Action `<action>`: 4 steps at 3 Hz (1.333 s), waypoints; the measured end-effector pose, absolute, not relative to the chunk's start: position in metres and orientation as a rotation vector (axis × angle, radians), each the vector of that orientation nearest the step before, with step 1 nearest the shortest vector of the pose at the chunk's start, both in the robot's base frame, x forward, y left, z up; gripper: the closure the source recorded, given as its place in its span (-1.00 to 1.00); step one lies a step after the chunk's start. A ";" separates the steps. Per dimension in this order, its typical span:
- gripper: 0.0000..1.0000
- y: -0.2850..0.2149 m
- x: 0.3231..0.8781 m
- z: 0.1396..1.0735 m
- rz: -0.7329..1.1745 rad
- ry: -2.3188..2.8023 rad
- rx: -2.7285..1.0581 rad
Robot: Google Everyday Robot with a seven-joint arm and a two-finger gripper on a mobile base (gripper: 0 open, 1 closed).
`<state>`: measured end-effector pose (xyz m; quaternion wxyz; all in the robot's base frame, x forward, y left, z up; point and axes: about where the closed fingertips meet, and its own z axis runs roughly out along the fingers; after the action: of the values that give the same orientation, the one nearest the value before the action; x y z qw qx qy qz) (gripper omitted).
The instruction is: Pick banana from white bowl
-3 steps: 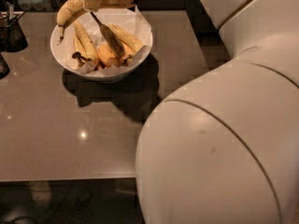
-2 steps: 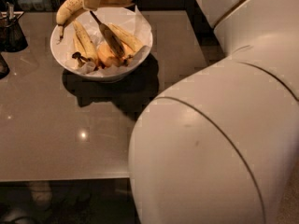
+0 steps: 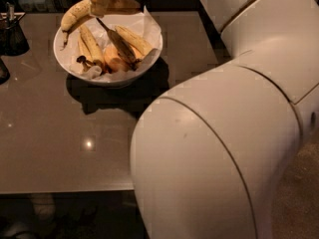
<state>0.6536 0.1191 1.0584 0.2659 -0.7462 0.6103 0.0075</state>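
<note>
The robot arm's white casing [image 3: 224, 148] is filling the near and right part of the camera view, hiding the table's near right corner. The grey table [image 3: 50, 133] is lying beyond it, reflecting a small spot of light [image 3: 88, 144].

Further back, the white bowl [image 3: 107, 79] is standing on the table and casting a dark shadow toward the arm. Crinkled white paper [image 3: 151, 26] is lining it and rising above its right rim. Shorter bananas [image 3: 92, 46] are lying inside, alongside a dark, narrow piece [image 3: 119, 46] whose nature cannot be told.

At the far edge, the gripper [image 3: 98, 10] is reaching down from the top of the view, clenched around the middle of the banana [image 3: 75, 16]. The banana is held above the bowl's far rim, its stem end pointing left and down past the rim and its other end extending right.

A dark holder [image 3: 12, 34] is standing at the far left of the table, well apart from the bowl.
</note>
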 end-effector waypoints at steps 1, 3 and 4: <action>1.00 0.119 0.660 1.049 0.035 1.658 -2.022; 1.00 0.116 0.680 1.015 0.080 1.682 -2.040; 1.00 0.116 0.684 1.005 0.091 1.685 -2.053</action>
<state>0.6839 0.1157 1.0054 0.2397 -0.7501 0.6154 0.0333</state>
